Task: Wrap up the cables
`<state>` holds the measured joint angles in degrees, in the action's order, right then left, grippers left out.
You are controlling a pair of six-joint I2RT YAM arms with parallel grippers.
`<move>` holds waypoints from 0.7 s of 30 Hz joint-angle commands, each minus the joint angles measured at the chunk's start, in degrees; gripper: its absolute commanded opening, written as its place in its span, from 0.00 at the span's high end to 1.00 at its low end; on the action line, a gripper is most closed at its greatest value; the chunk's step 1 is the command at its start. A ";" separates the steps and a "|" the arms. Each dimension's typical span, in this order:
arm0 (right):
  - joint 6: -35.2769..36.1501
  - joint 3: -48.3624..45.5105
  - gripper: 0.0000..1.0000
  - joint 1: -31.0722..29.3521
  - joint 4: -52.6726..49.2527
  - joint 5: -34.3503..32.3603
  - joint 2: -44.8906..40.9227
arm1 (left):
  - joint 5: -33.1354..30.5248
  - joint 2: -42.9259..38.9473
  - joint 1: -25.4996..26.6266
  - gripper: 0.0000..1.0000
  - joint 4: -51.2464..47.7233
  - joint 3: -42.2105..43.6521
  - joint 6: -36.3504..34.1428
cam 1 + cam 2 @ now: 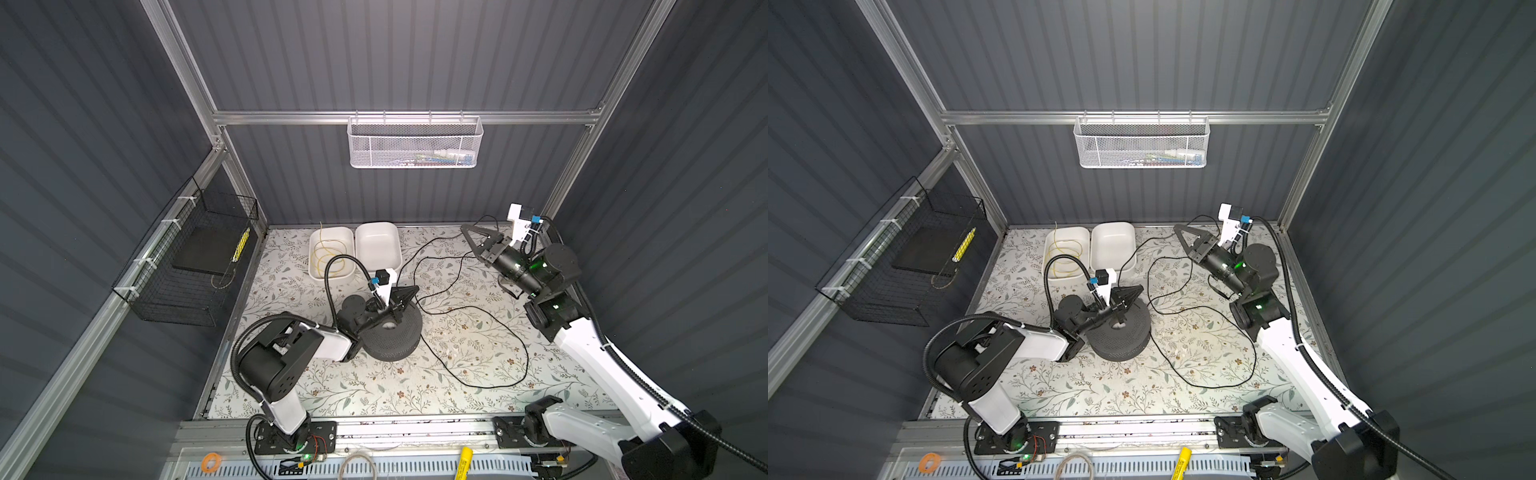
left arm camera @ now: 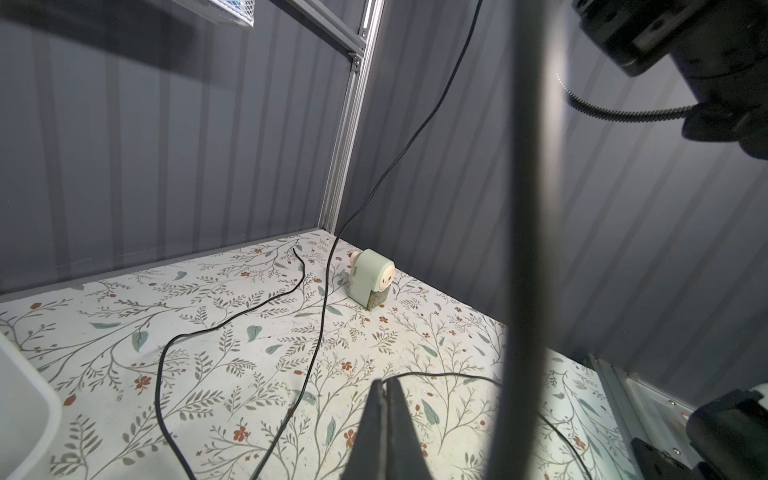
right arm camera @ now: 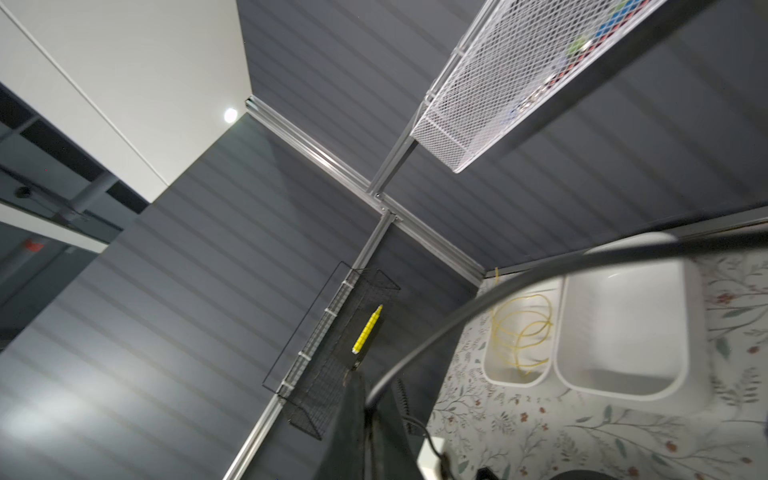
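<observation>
Cables (image 1: 490,387) lie looped across the table (image 1: 332,386). Left gripper (image 1: 416,288) clamps them at centre — right gripper (image 1: 463,227) too, by the far-right corner.

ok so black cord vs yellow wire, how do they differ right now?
The black cord sprawls in loose loops over the table; the yellow wire lies coiled inside a white tub. The black cord looks thicker and longer than the yellow wire. The left gripper and right gripper are each shut on the black cord; nothing touches the yellow wire. Both are thin and flexible.
</observation>
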<state>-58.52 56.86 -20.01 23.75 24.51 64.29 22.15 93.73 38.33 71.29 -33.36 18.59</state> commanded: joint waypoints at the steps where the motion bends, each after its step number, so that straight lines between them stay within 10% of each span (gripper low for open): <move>1: 3.72 3.33 1.00 2.06 -7.06 -3.56 4.50 | 0.13 -7.10 0.40 1.00 -32.26 -8.73 -3.15; 4: 1.32 3.92 0.95 4.11 -8.06 -4.16 8.07 | 0.03 -8.91 0.37 1.00 -53.51 -18.66 -6.30; 10: 2.42 1.06 0.55 4.89 -9.41 -5.90 6.74 | 1.85 -7.47 0.43 1.00 -70.04 -29.03 -7.85; 21: 6.20 -8.50 0.41 4.80 -15.75 3.18 -3.74 | 8.60 -5.06 0.35 1.00 -77.75 -35.58 -7.81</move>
<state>-54.98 49.04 -15.05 11.46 24.99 62.54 26.74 89.41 38.33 -3.60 -66.87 11.62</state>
